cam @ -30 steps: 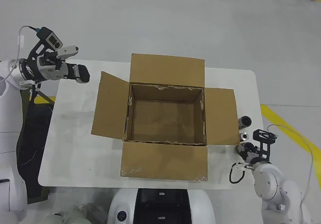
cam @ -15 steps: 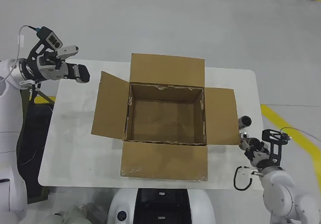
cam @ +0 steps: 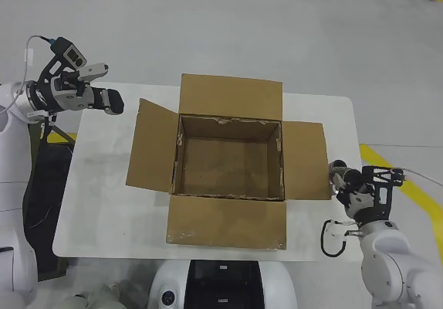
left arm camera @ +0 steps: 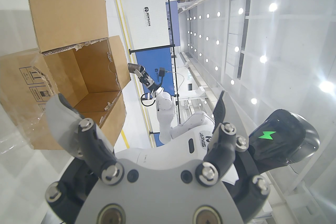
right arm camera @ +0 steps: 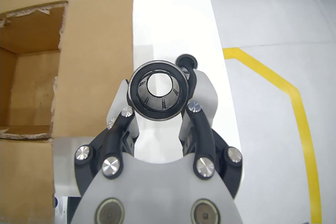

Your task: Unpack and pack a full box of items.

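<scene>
An open, empty cardboard box [cam: 229, 166] stands mid-table with all flaps spread. My right gripper [right arm camera: 160, 93] is shut on a black-rimmed hollow metal cylinder [right arm camera: 158, 89], held above the table just right of the box's right flap [cam: 305, 160]; from above the cylinder [cam: 348, 180] shows at the table's right edge. A second cylinder [right arm camera: 187, 61] stands on the table right behind it, also seen in the top view [cam: 336, 165]. My left gripper [left arm camera: 140, 109] is open and holds nothing, hovering off the table's far left corner [cam: 112, 101], facing the box [left arm camera: 65, 51].
The white table [cam: 98, 193] has bare strips left and right of the box. Yellow floor tape [cam: 418, 197] runs past the right side. The box flaps overhang toward the front edge.
My right gripper raised the nearer cylinder off the table, shifting slightly toward the far side. The left arm stayed still.
</scene>
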Controlling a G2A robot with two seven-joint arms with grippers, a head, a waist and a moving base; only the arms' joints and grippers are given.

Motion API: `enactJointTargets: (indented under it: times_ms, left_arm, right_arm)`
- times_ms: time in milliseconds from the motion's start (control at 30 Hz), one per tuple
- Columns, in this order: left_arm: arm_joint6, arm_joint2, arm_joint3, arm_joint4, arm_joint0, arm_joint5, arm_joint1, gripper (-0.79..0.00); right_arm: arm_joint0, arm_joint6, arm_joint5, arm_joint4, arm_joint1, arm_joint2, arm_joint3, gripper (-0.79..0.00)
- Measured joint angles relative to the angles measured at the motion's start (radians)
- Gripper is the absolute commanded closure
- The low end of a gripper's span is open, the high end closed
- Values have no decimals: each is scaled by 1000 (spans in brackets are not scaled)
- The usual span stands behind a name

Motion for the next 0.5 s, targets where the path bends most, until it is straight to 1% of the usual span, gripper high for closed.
enactJointTargets:
  times_ms: [233,367,500]
  left_arm:
    - [0,0,0,0,0,0,0,-785]
    - [0,0,0,0,0,0,0,-785]
    - [0,0,0,0,0,0,0,-785]
  right_arm:
    - [129,17,-19,-67,-1,-115,0,0]
    - [185,48,-9,-117,-3,-174,0,0]
    - [226,76,-3,-127,-5,-213,0,0]
